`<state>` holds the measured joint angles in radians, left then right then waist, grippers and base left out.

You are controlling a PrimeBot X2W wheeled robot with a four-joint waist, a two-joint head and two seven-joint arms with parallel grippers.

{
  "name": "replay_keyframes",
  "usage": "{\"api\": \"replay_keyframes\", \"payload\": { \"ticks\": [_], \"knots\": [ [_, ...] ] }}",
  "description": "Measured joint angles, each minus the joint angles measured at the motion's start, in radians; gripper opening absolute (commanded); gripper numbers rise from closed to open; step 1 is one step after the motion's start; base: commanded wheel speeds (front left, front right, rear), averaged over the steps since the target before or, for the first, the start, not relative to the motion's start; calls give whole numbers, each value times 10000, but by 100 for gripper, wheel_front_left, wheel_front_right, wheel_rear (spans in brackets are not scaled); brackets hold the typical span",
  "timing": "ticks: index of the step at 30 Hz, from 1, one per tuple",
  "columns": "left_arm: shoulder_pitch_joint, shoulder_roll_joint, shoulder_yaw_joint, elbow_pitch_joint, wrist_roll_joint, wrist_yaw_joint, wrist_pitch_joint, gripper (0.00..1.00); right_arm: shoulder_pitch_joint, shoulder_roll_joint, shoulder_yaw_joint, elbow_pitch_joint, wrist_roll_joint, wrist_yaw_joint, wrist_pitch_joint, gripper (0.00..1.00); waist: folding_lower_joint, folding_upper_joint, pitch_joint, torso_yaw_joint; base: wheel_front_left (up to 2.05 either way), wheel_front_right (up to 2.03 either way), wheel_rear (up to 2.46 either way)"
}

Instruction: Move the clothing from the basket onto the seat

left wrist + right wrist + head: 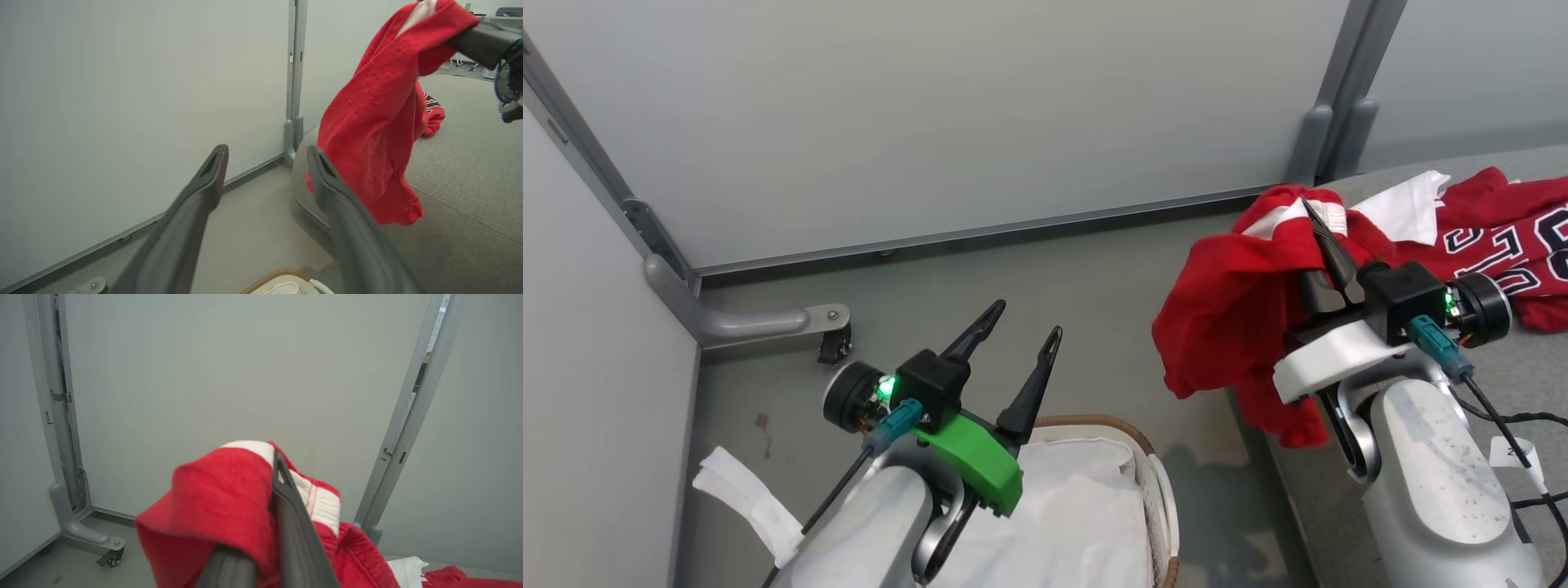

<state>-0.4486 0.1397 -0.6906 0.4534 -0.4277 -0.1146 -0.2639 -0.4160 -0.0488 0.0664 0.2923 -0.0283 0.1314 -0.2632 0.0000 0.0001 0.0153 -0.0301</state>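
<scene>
Bare floor [1045, 269] runs open between the partition wall [931, 106] and the basket [1094, 420]. A castered partition foot [768, 320] juts in at left. At right, a red garment [1225, 302] hangs from the fingers [1333, 253] of the right gripper [1312, 211], curtaining the seat [1535, 367] edge.

clothing [1515, 245] on seat [1543, 367], basket [1150, 451] left of seat

Place: you are looking at a lab-style test bay dressed as a home corner.
Walls: pale partition panels [931, 122] held in grey metal posts [406, 416].
Feet: 1 post foot rides on a caster [833, 347].
Floor: bare grey floor [1094, 278].
Furnishing: 1 grey sofa [1535, 367], with a laundry basket [1129, 434] near it.
</scene>
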Motion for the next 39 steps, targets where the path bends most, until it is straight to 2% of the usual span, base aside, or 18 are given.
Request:
{"api": "replay_keyframes", "payload": {
  "ticks": [15,24,34,39],
  "knots": [
    [923,-571,798,-96,608,-81,0,100,-46,6,-397,-151,-134,0,0,0,0,0,294,-484,0,0,0],
    [1079,-688,988,-157,848,-102,0,100,-124,-109,-677,-303,-205,0,0,0,0,0,487,-1462,0,0,0],
    [1055,-798,696,-73,1058,-138,0,100,-168,-313,-1039,-336,-247,0,0,0,0,0,834,-2788,0,0,0],
    [921,-794,554,-151,1076,-142,0,100,-454,-410,-1225,-288,-211,0,0,0,1,0,1209,-3081,0,0,0]
  ]
}}
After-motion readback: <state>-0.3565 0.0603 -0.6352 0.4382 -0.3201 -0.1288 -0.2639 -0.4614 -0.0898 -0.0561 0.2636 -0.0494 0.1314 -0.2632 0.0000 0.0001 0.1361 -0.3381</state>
